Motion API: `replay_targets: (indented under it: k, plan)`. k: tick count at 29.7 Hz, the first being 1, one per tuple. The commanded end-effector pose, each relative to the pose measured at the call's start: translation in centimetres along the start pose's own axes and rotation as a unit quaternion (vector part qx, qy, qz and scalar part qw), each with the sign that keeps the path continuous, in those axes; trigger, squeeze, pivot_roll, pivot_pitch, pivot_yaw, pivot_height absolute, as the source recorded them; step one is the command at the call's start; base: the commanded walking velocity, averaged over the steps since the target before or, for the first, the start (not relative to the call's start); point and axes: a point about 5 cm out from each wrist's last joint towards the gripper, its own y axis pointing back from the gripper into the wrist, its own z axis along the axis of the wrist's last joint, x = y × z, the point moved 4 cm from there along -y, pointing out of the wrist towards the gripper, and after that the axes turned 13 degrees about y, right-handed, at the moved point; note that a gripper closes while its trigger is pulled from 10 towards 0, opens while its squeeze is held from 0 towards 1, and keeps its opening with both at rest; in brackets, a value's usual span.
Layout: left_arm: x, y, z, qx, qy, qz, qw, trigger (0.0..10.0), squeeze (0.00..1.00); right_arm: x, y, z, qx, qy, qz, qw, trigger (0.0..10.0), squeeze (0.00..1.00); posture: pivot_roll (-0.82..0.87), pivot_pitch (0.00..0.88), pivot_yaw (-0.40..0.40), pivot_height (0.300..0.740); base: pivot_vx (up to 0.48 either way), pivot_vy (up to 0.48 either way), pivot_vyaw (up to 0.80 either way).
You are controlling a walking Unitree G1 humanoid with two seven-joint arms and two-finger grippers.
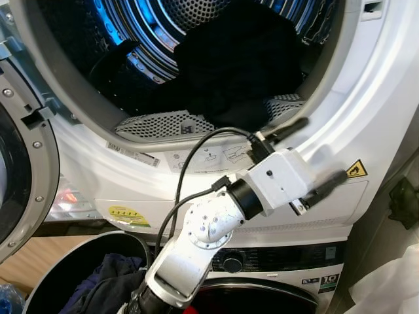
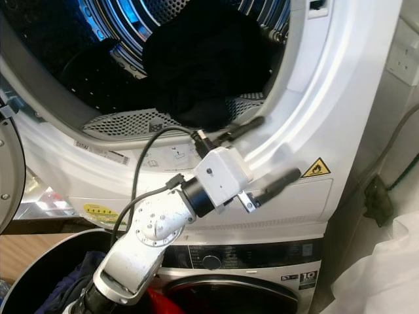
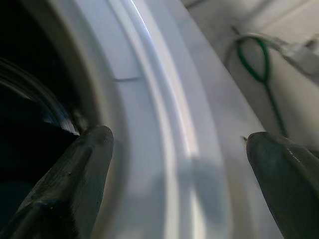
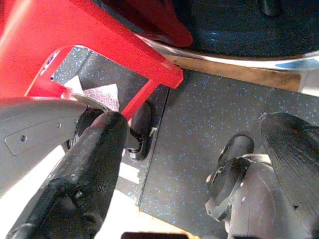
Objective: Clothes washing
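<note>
Head views: white stacked dryer front [image 1: 366, 98]; left gripper [image 1: 315, 156], fingers spread and empty, at its door rim. Dark clothes [image 1: 242, 59] lie inside perforated steel drum [image 1: 163, 124], just beyond.

Right wrist view: right gripper [image 4: 199, 164] open over speckled dark floor [image 4: 199, 109], red plastic frame [image 4: 99, 45] beside.

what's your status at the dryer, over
Left gripper open, empty, at the drum rim. Right gripper open, hanging over the floor. Dark clothes in the drum; more in the basket. Nothing blocking the opening.
</note>
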Motion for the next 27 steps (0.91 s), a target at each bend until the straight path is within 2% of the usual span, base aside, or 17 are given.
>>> replay_targets:
  k: [1, 3, 5, 10, 11, 12, 13, 14, 16, 27]
  plan:
    - [0.8, 0.1, 2.7, -0.062, -0.048, 0.02, 0.997, 10.0, 0.0, 0.6, 0.0, 0.3, -0.006, 0.001, 0.003, 1.0, 10.0, 0.0, 0.02, 0.0, 0.184, 0.74, 0.0, 0.0, 0.0]
    - [1.5, 0.1, 3.5, -0.078, -0.06, 0.052, 0.994, 10.0, 0.0, 0.5, -0.1, 0.4, -0.007, -0.002, 0.002, 1.0, 10.0, 0.0, 0.02, 0.0, 0.179, 0.74, 0.0, 0.0, 0.0]
    - [2.8, 0.6, 3.5, -0.072, -0.076, 0.106, 0.989, 10.0, 0.0, 0.5, -0.1, 0.5, -0.009, 0.003, 0.004, 1.0, 10.0, 0.0, 0.02, 0.0, 0.178, 0.74, 0.0, 0.0, 0.0]
    - [5.5, 2.2, 2.3, -0.046, -0.056, 0.194, 0.978, 10.0, 0.0, 0.4, -0.1, 0.6, -0.01, 0.004, 0.001, 1.0, 10.0, 0.0, 0.03, 0.0, 0.169, 0.74, 0.0, 0.0, 0.0]
    - [5.5, 2.2, 2.3, -0.046, -0.056, 0.194, 0.978, 10.0, 0.0, 0.4, -0.1, 0.6, -0.01, 0.004, 0.001, 1.0, 10.0, 0.0, 0.03, 0.0, 0.169, 0.74, 0.0, 0.0, 0.0]
    - [6.9, 3.0, 1.4, -0.027, -0.03, 0.232, 0.972, 10.0, 0.0, 0.5, -0.1, 0.5, -0.007, 0.009, 0.003, 1.0, 10.0, 0.0, 0.03, 0.0, 0.167, 0.74, 0.0, 0.0, 0.0]
    - [6.9, 3.0, 1.4, -0.027, -0.03, 0.232, 0.972, 10.0, 0.0, 0.5, -0.1, 0.5, -0.007, 0.009, 0.003, 1.0, 10.0, 0.0, 0.03, 0.0, 0.167, 0.74, 0.0, 0.0, 0.0]
    - [7.7, 3.5, 0.6, -0.012, -0.007, 0.254, 0.967, 10.0, 0.0, 0.5, -0.1, 0.5, -0.007, 0.01, 0.004, 1.0, 10.0, 0.0, 0.04, 0.0, 0.165, 0.74, 0.0, 0.0, 0.0]
    - [8.2, 3.8, 0.2, -0.003, 0.006, 0.265, 0.964, 10.0, 0.0, 0.6, -0.1, 0.4, -0.006, 0.011, 0.005, 1.0, 10.0, 0.0, 0.03, 0.0, 0.165, 0.74, 0.0, 0.0, 0.0]
    - [10.2, 5.1, -1.1, 0.054, 0.005, 0.311, 0.949, 10.0, 0.0, 0.6, -0.1, 0.5, -0.009, 0.008, 0.007, 1.0, 10.0, 0.0, 0.03, 0.0, 0.17, 0.74, 0.0, 0.0, 0.0]
